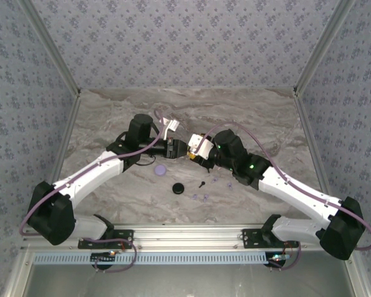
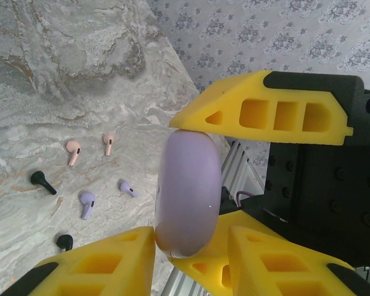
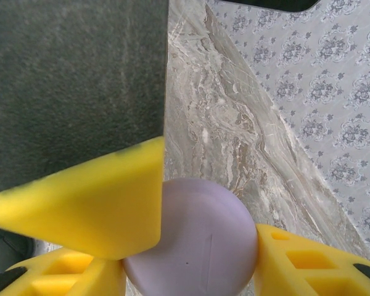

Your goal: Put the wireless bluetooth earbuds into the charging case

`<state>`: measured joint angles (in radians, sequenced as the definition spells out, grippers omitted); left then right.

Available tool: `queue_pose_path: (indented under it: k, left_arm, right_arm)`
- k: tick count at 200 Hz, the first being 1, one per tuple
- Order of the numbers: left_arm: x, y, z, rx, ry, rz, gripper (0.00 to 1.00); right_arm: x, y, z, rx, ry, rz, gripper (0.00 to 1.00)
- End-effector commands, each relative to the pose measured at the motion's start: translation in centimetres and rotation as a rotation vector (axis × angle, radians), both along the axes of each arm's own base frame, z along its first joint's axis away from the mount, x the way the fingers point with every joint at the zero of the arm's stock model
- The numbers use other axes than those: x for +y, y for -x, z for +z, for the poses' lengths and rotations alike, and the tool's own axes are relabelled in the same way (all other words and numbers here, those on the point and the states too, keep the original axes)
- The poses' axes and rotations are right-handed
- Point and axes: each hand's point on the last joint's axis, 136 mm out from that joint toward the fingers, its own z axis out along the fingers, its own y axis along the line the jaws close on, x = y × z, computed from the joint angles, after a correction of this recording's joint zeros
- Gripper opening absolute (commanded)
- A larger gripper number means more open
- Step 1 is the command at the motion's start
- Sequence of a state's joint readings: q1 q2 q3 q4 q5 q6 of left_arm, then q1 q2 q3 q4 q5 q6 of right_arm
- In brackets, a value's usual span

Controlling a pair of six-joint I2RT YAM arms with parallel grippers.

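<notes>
Lilac charging case [image 2: 188,191] clamped in right gripper [image 3: 190,253], left gripper [image 2: 191,240] touching it, grip unclear.

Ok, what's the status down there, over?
Right gripper shut on lilac case, held off the table. Left gripper straddling same case, grip unclear. Six earbuds loose on table.

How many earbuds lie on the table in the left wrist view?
6: two pink earbuds at the top, two lilac earbuds below them, two black earbuds leftmost. More may be hidden.
</notes>
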<state>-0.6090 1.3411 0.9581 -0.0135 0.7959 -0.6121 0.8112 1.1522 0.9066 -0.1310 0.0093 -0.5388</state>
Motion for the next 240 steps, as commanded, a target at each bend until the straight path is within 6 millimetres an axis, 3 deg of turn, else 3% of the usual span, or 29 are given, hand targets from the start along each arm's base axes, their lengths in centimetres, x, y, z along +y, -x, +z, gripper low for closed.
queue_pose_path:
  k: [1, 51, 152, 169, 208, 222, 240]
  left_arm:
    - [-0.3, 0.0, 0.1, -0.014, 0.014, -0.007, 0.36]
    - [-0.5, -0.3, 0.0, -0.011, 0.018, 0.002, 0.35]
    - [-0.5, -0.4, 0.1, -0.023, 0.024, 0.004, 0.25]
    - [-0.4, -0.5, 0.2, -0.038, 0.028, 0.013, 0.24]
    - [0.4, -1.1, 0.9, -0.134, 0.05, 0.078, 0.23]
    - [0.8, -1.4, 1.2, -0.192, 0.063, 0.115, 0.22]
    - [1.4, -1.8, 2.3, -0.296, 0.11, 0.164, 0.21]
  right_arm:
    - [0.5, 0.0, 0.8, 0.011, -0.03, 0.011, 0.51]
    - [0.8, 0.2, 0.8, 0.02, -0.036, 0.024, 0.51]
    - [1.4, 0.7, 0.7, 0.051, -0.053, 0.057, 0.53]
    - [1.3, 0.9, 0.8, 0.07, -0.057, 0.054, 0.62]
    - [0.0, 1.5, 1.4, 0.123, -0.101, 0.027, 0.95]
    - [-0.8, 1.7, 1.9, 0.138, -0.141, -0.002, 1.0]
    - [-2.1, 2.0, 2.9, 0.155, -0.23, -0.03, 1.0]
